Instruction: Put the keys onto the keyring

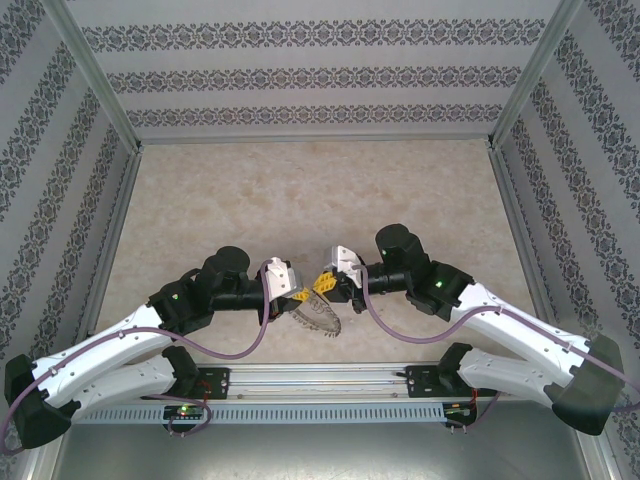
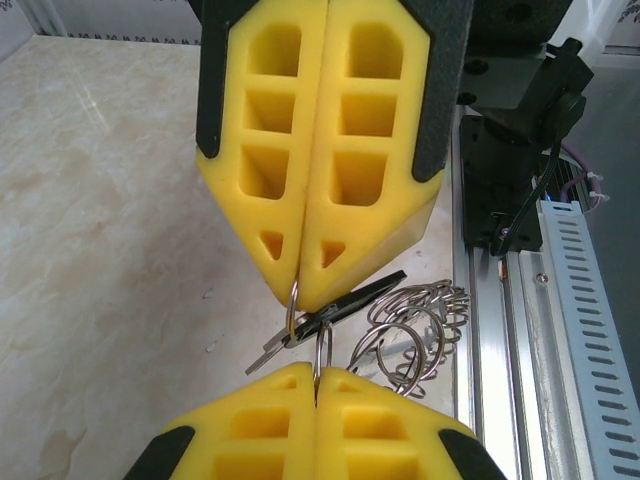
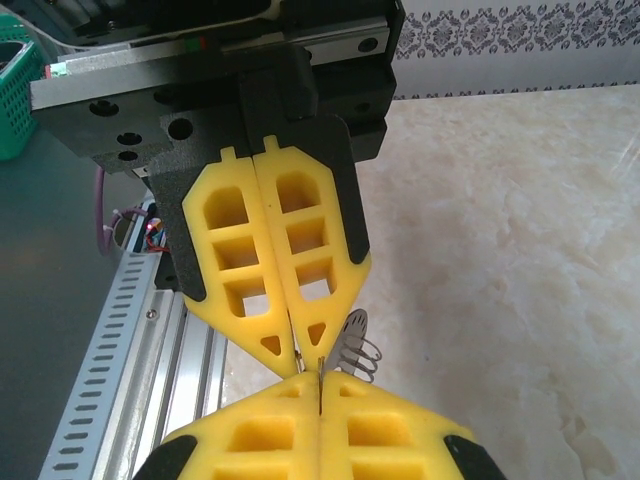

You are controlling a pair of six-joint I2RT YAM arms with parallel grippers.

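My two grippers meet tip to tip above the table's near edge, left gripper [image 1: 291,294] and right gripper [image 1: 326,283]. In the left wrist view my left gripper [image 2: 316,378] is shut on a thin wire loop of the keyring [image 2: 415,320]. The right gripper [image 2: 298,300] reaches in from the opposite side, shut on a neighbouring loop. The small silver key [image 2: 272,352] hangs tilted between the two tips, its dark head at the pinched loops. The keyring [image 1: 320,315] dangles below both grippers. In the right wrist view it [image 3: 352,333] shows edge-on beside my right gripper [image 3: 318,378].
The aluminium rail [image 1: 320,380] with the arm bases runs right under the grippers, along the near edge. Beige marble tabletop [image 1: 320,200] stretches open behind them, walled by patterned panels on three sides. A slotted cable duct [image 2: 590,330] lies beside the rail.
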